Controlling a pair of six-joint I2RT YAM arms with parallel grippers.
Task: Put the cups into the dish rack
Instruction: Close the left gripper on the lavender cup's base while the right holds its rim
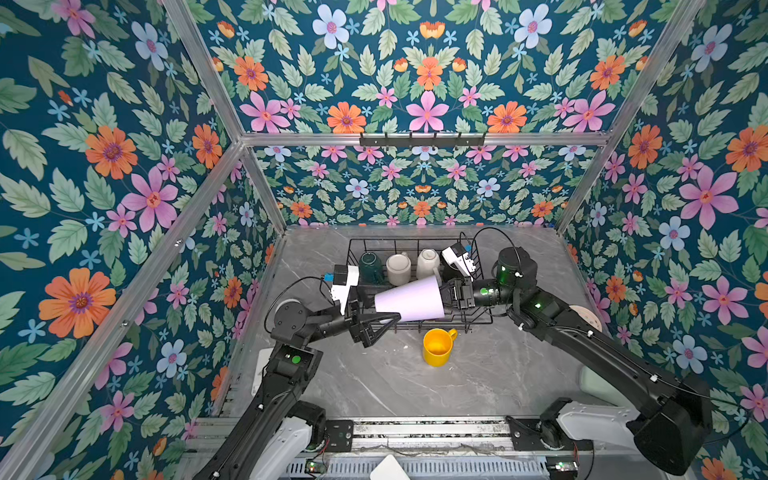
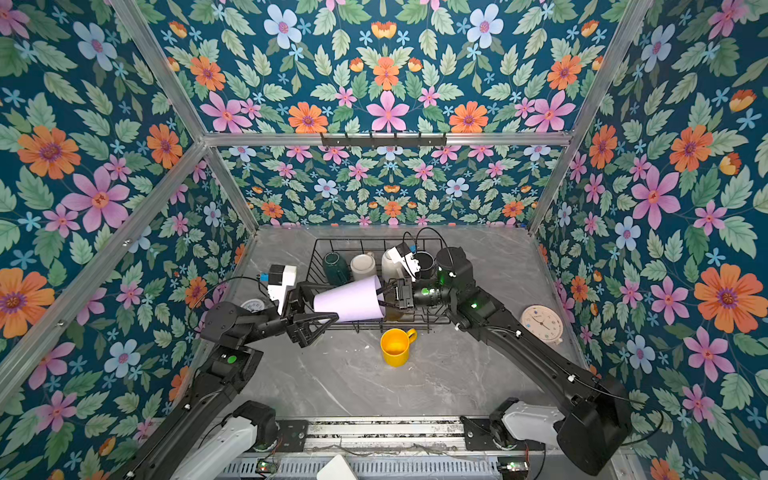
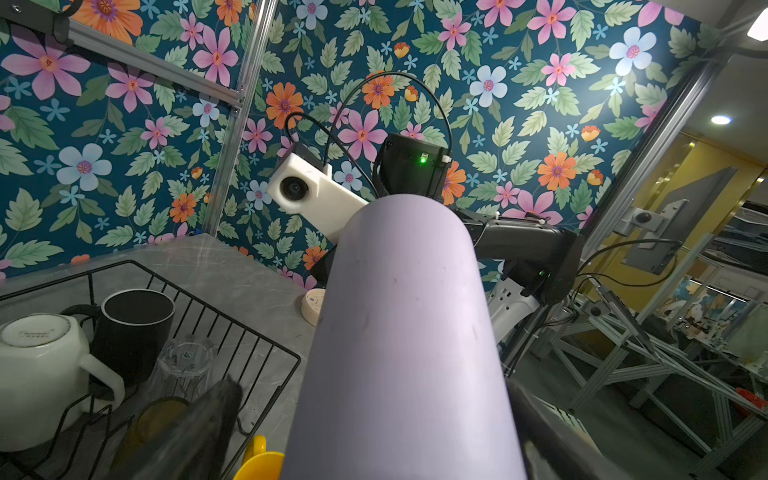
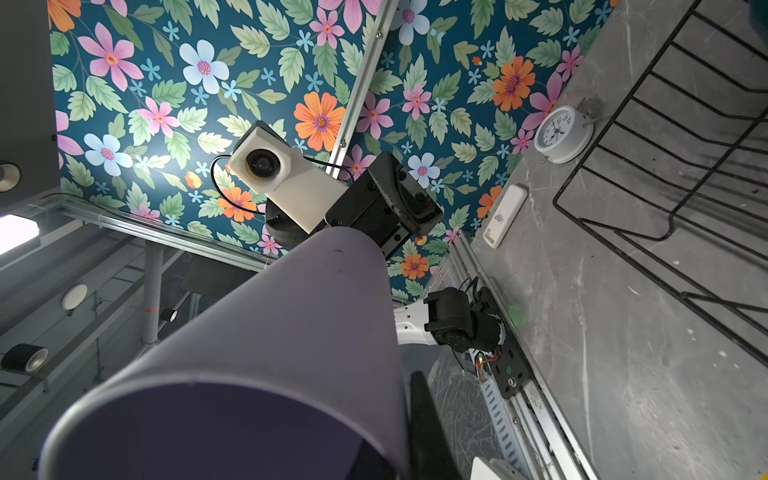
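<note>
My right hand was clenched on only the rim of the lilac tumbler, held sideways above the front of the dish rack. My left hand gaped around its base. Releasing before that closed could, I judged, drop it.

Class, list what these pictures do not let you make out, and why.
Amber glass: blurred in the left wrist view, partly behind the left claw's finger.
Yellow mug: cut off by that view's edge.
Right claw grip: mostly hidden by the lilac tumbler in the right wrist view.
Beige clock time: too small in a top view.
</note>
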